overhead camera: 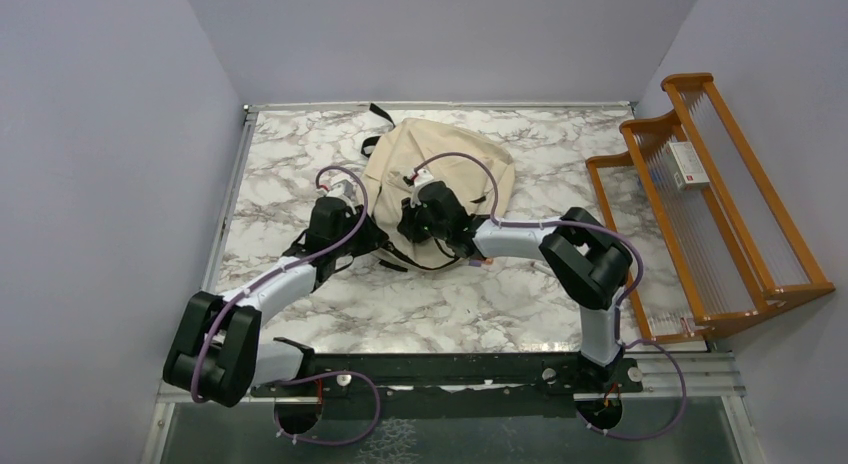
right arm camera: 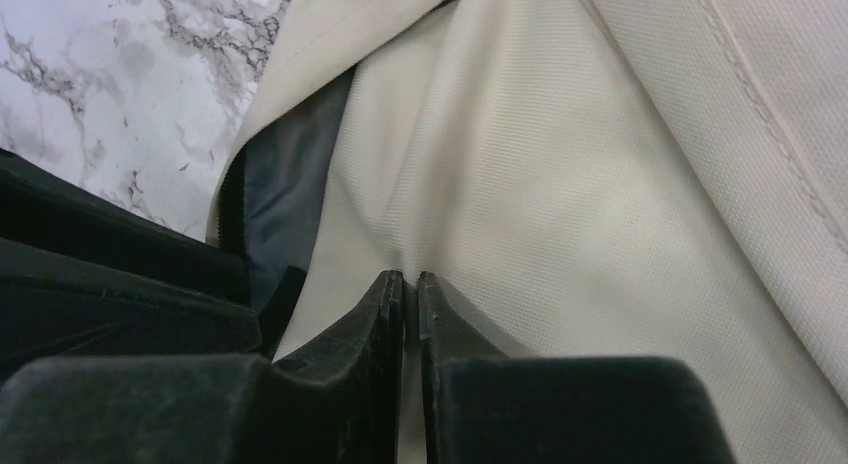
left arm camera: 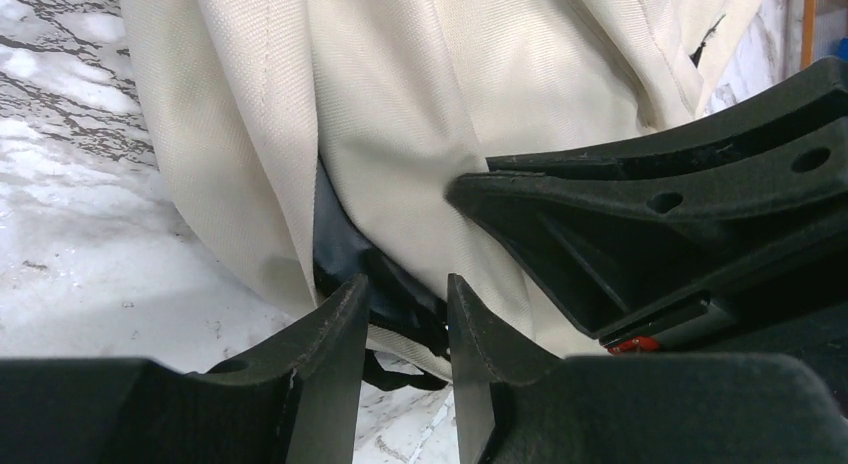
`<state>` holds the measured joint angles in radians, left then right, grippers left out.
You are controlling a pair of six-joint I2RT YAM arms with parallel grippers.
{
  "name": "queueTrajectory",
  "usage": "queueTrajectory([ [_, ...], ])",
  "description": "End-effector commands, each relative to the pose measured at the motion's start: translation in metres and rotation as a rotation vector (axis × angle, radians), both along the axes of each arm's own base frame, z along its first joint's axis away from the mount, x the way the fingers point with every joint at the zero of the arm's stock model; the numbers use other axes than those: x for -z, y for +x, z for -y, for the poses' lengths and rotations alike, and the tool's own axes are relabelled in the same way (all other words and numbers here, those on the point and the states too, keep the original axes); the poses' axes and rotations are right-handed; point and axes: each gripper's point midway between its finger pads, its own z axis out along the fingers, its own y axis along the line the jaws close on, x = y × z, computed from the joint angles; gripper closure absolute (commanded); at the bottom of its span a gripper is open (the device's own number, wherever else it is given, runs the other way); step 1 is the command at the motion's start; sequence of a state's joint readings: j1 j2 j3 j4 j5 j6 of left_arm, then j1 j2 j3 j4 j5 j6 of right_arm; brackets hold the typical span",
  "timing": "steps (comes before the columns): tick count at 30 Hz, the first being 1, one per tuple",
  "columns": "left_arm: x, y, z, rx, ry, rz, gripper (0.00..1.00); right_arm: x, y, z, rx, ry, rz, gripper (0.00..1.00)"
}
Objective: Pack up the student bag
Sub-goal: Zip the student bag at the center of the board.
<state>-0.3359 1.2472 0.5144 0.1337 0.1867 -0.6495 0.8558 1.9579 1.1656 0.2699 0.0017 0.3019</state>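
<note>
The student bag (overhead camera: 440, 154) is a beige backpack with black straps, lying at the back middle of the marble table (overhead camera: 450, 304). My left gripper (overhead camera: 374, 232) is at the bag's near left edge. In the left wrist view it (left arm camera: 405, 284) is open, with the bag (left arm camera: 400, 104) and its black zipper trim (left arm camera: 345, 249) just beyond the tips. My right gripper (overhead camera: 413, 224) rests on the bag's near part. In the right wrist view it (right arm camera: 411, 277) is shut on a pinch of beige fabric (right arm camera: 560, 184), beside the grey lining (right arm camera: 280, 194) at the opening.
A wooden rack (overhead camera: 700, 204) stands along the table's right edge, with a small white box (overhead camera: 688, 164) on it. Grey walls close in the back and both sides. The two grippers are close together at the bag's opening.
</note>
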Motion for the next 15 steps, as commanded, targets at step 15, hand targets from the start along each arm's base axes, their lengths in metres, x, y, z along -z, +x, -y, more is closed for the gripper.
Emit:
queueTrajectory([
  [15, 0.007, 0.002, 0.017, 0.059, -0.065, -0.001, 0.65, 0.035, -0.006, 0.027, 0.089, 0.096, -0.151, 0.98],
])
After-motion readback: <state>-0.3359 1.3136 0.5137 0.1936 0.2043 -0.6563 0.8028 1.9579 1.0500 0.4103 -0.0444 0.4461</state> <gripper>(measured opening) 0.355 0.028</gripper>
